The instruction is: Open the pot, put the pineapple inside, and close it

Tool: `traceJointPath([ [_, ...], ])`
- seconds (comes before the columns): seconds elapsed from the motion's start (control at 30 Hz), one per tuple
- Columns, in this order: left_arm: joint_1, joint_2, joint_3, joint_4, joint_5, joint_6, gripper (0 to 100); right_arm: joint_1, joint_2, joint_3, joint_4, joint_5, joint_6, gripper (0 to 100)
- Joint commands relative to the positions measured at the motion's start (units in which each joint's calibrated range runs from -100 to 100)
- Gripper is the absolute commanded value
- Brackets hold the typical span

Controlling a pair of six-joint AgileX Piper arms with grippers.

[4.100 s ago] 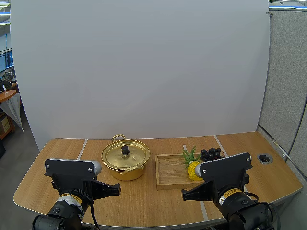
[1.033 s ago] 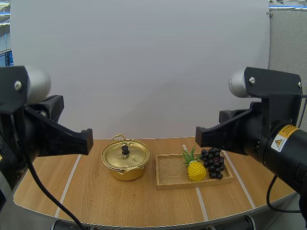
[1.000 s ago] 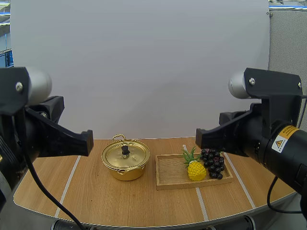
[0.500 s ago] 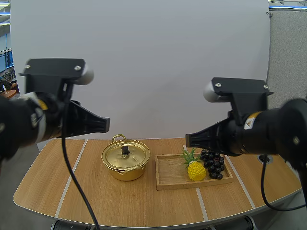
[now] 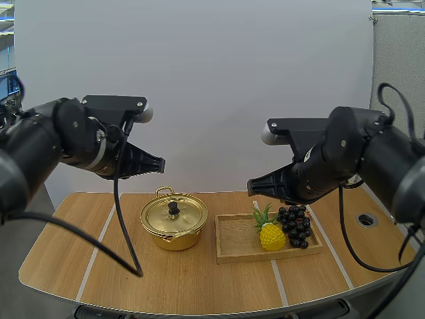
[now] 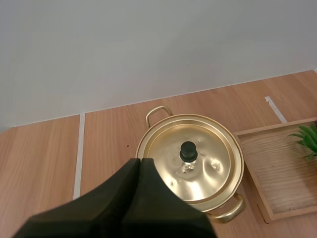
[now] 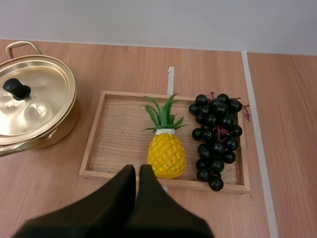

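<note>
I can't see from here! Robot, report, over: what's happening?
Left pincer shut, raised near gold pot. Right pincer shut, raised near pineapple. Lid on pot; pineapple lies on wooden tray beside grapes. Nothing in the way.

No text, label, brand, number or sign can be read anywhere in the three views.
</note>
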Motion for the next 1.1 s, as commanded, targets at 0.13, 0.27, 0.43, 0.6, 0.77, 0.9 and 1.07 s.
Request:
traceJointPath([
  [0.13, 0.19, 4.7, -0.1, 0.7, -1.2, 0.3, 29, 0.1, 0.4, -0.5, -0.4, -4.5, -0.1, 84],
  [0.27, 0.19, 7.1, -0.1, 1.0, 1.6, 3.8, 85, 0.1, 0.3, -0.5, -0.3, -7.6, -0.1, 100],
  [0.43, 0.19, 9.5, -0.1, -0.3, 5.3, 11.8, 100, 0.1, 0.3, -0.5, -0.3, -7.8, -0.1, 100],
  [0.6, 0.19, 11.3, -0.1, -3.0, 3.6, 15.6, 100, 0.1, 0.3, -0.5, -0.3, -7.2, -0.1, 100],
  [0.77, 0.19, 12.6, -0.1, -8.3, 1.5, 22.0, 100, 0.1, 0.3, -0.5, -1.9, -4.1, 0.0, 100],
  [0.9, 0.19, 13.6, -0.1, -10.5, -1.0, 24.7, 100, 0.1, 0.3, -0.5, -3.8, -2.9, 2.6, 100],
  [1.07, 0.11, 17.6, -0.1, -13.1, -4.5, 28.5, 100, 0.1, 0.3, -0.5, -3.8, -2.7, 2.7, 100],
])
